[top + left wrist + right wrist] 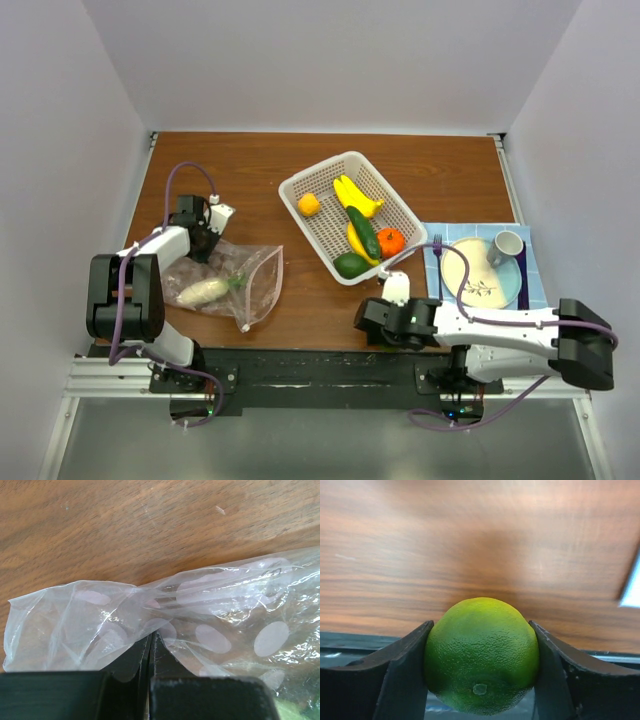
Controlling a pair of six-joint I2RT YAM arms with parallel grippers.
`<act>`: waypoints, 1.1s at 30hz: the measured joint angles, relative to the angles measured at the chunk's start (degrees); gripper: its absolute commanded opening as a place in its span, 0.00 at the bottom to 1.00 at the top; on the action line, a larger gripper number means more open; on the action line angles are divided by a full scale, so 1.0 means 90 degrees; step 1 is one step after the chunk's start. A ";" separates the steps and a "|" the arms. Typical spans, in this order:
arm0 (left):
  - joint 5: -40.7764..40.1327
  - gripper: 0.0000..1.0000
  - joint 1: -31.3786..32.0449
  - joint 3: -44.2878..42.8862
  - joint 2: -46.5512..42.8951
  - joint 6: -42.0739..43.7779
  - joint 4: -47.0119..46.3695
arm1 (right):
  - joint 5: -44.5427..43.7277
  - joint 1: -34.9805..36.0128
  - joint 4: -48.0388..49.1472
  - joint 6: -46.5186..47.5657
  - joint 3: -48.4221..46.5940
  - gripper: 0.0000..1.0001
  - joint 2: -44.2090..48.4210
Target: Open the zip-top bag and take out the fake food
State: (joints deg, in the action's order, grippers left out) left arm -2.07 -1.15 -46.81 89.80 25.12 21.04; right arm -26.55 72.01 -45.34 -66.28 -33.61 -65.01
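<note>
— How are the arms posed?
— The left gripper [151,641] is clamped shut on the zip-top bag [226,284], which lies at the table's [250,160] left with one whitish piece [203,291] inside. A lime [481,652] is gripped by the right gripper [394,291].
— What is nearby?
— About six pieces are counted in the basket [297,186], and one plate [478,284] is beside it.

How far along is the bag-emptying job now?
Done: several plastic fruits lie in the white perforated basket. In hand: the right pincer grips a round green plastic lime; the left pincer pinches the clear plastic bag. Left: one whitish piece inside the bag.
</note>
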 measured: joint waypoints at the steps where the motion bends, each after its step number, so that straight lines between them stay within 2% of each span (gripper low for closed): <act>1: -0.0002 0.00 0.0002 0.0000 0.0000 0.0002 0.0000 | -0.0146 0.0000 -0.0172 0.0143 -0.0313 0.13 -0.0017; 4: -0.0002 0.00 0.0002 0.0002 -0.0002 0.0002 0.0000 | -0.0644 -0.0172 -0.0435 0.0828 -0.1831 0.13 -0.0294; 7: -0.0005 0.00 0.0002 0.0029 -0.0032 0.0002 -0.0002 | -0.0894 -0.0821 -0.0155 0.1797 -0.3432 0.16 -0.0903; 10: -0.0017 0.00 0.0000 0.0121 -0.0129 0.0005 0.0002 | -0.0928 -0.1722 0.0330 0.2623 -0.4243 0.26 -0.1430; 11: -0.0019 0.00 0.0000 0.0158 -0.0163 0.0007 0.0005 | -0.0916 -0.2062 0.0391 0.2875 -0.4483 0.38 -0.1668; 12: -0.0019 0.00 0.0000 0.0185 -0.0192 0.0007 0.0015 | -0.0906 -0.2334 0.0498 0.3106 -0.4704 0.46 -0.1936; 14: -0.0015 0.00 0.0000 0.0192 -0.0216 0.0005 0.0051 | -0.0857 -0.2742 0.0619 0.3480 -0.5134 0.93 -0.2538; 15: -0.0015 0.00 0.0000 0.0192 -0.0216 0.0005 0.0051 | -0.0801 -0.2883 0.0682 0.3667 -0.5357 0.99 -0.2866; 18: -0.0015 0.00 0.0000 0.0192 -0.0219 -0.0005 0.0053 | -0.0641 -0.2958 0.0816 0.4053 -0.5775 0.99 -0.3657; 21: -0.0012 0.00 0.0000 0.0192 -0.0221 -0.0002 0.0063 | -0.0561 -0.2900 0.0845 0.4284 -0.5880 0.99 -0.4034; 25: -0.0015 0.00 0.0000 0.0202 -0.0228 0.0000 0.0068 | -0.0554 -0.2761 0.0879 0.4590 -0.5872 0.99 -0.3973; 28: -0.0017 0.00 0.0000 0.0228 -0.0243 0.0002 0.0039 | -0.0680 -0.2446 0.1229 0.4945 -0.5595 0.99 -0.3485; 30: -0.0017 0.00 0.0000 0.0231 -0.0243 0.0002 0.0034 | -0.0782 -0.2006 0.1455 0.5161 -0.5355 0.90 -0.3089; 31: -0.0015 0.00 0.0000 0.0231 -0.0243 0.0002 0.0034 | -0.0809 -0.1688 0.1717 0.5265 -0.5161 0.77 -0.2878; 33: -0.0015 0.00 0.0000 0.0231 -0.0243 0.0000 0.0034 | -0.0763 -0.1086 0.2171 0.5452 -0.4799 0.63 -0.2601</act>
State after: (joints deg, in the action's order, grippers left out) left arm -2.20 -1.15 -44.73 87.61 25.12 21.34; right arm -33.41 62.24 -25.80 -17.21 -76.79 -88.42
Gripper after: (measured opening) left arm 0.013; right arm 0.818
